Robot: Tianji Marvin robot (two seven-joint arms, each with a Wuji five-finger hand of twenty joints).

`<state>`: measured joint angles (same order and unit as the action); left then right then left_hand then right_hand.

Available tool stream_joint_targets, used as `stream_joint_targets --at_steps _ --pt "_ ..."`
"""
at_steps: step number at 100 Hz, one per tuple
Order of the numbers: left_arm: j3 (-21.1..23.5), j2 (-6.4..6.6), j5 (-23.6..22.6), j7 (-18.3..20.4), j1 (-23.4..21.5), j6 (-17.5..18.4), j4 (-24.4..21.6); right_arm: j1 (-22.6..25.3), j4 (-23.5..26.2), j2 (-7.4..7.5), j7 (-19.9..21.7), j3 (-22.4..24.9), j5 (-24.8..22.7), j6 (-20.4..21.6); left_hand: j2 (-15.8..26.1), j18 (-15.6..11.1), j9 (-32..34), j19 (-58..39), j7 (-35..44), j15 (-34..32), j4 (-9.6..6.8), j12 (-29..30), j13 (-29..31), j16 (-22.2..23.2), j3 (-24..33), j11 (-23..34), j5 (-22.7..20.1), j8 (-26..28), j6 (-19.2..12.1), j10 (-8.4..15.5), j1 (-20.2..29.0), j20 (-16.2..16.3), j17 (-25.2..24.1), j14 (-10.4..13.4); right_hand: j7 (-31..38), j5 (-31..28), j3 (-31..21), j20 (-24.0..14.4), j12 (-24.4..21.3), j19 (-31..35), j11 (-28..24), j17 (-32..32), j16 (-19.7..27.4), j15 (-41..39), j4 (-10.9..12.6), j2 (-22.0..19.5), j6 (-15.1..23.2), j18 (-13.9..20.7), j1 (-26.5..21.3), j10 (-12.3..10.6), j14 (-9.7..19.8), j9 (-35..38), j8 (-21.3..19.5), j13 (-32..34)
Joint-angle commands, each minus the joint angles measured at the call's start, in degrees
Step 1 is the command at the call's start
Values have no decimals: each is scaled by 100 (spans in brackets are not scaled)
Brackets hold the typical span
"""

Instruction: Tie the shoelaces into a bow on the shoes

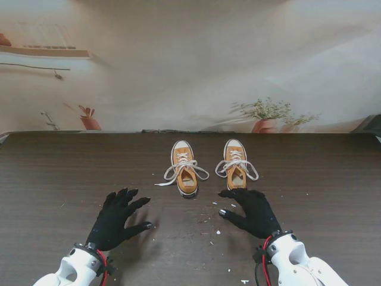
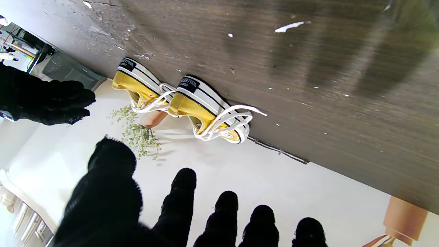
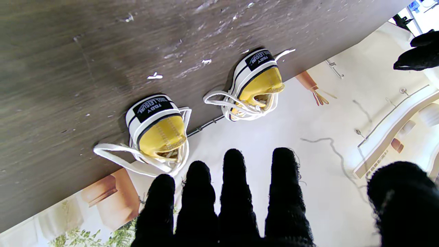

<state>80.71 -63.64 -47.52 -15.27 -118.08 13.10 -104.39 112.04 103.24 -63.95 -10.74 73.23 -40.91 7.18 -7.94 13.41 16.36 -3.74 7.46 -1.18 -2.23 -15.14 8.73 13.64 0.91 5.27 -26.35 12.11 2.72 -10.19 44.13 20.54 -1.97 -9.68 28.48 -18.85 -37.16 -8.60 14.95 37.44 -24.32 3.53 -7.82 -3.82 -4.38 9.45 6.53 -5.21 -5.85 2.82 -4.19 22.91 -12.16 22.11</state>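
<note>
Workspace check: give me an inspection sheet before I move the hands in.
Surface: dark wood table.
Job's things: left shoe and right shoe side by side, toes away from me, laces tied, a bow on each shoe.
Clutter: pale crumbs between the hands.
Hands: left hand and right hand open, holding nothing.
Cables: red wires at the wrists.
Surroundings: printed backdrop with potted plants.

Bright, even light; soft shadows; sharp.
</note>
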Motion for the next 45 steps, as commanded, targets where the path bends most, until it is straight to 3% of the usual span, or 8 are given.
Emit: stream_joint_targets --at_steps 1,45 --pt "4 -6 -16 79 -49 27 -65 23 33 22 74 -24 -5 -36 142 -334 5 30 -4 9 -112 140 -22 -166 -98 16 -97 -87 307 42 -68 -98 1 51 68 3 94 39 -50 -117 -20 58 85 162 158 46 116 142 -18 -85 32 -81 68 54" --pt "-53 -3 69 150 15 3 -10 -12 48 29 126 -117 -13 -202 148 -330 21 16 13 7 -127 131 -14 -160 -96 36 -172 -74 325 17 -29 -109 22 37 106 -92 -64 -35 -14 -135 -105 -15 23 177 150 116 59 98 -41 -31 -52 -36 10 165"
